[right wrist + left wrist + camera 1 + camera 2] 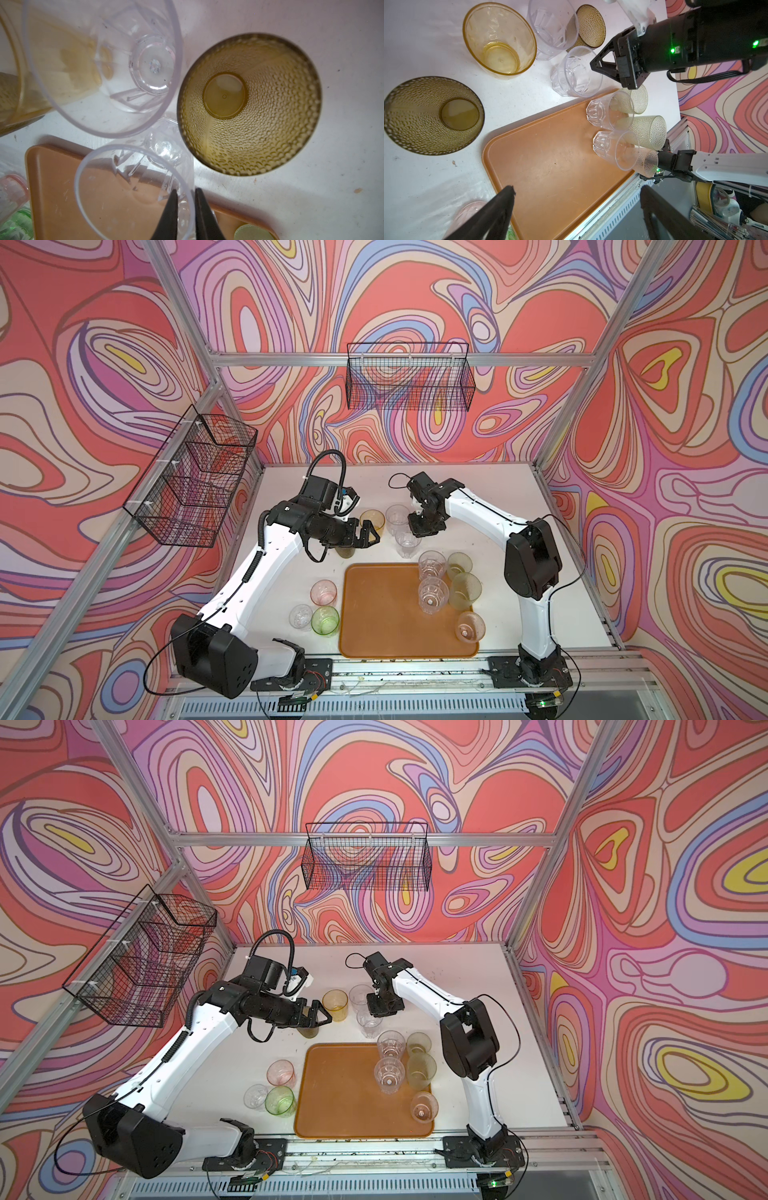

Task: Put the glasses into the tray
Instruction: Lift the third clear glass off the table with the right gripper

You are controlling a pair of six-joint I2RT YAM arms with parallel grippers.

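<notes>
Rim of clear tumbler (124, 187) pinched in right claw (186, 192), left claw (577, 188) spread wide, empty.

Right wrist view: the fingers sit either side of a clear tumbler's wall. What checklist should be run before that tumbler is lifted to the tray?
1. Right gripper: fingers straddle the clear tumbler wall, one inside, one outside: ok.
2. Grip tight on that wall: cannot tell.
3. Neighbours clear of the lift: second clear tumbler and dark olive tumbler stand close; touching or apart: cannot tell.
4. Tray has bare room to set it down: ok.
5. Left gripper open and empty: ok.
</notes>
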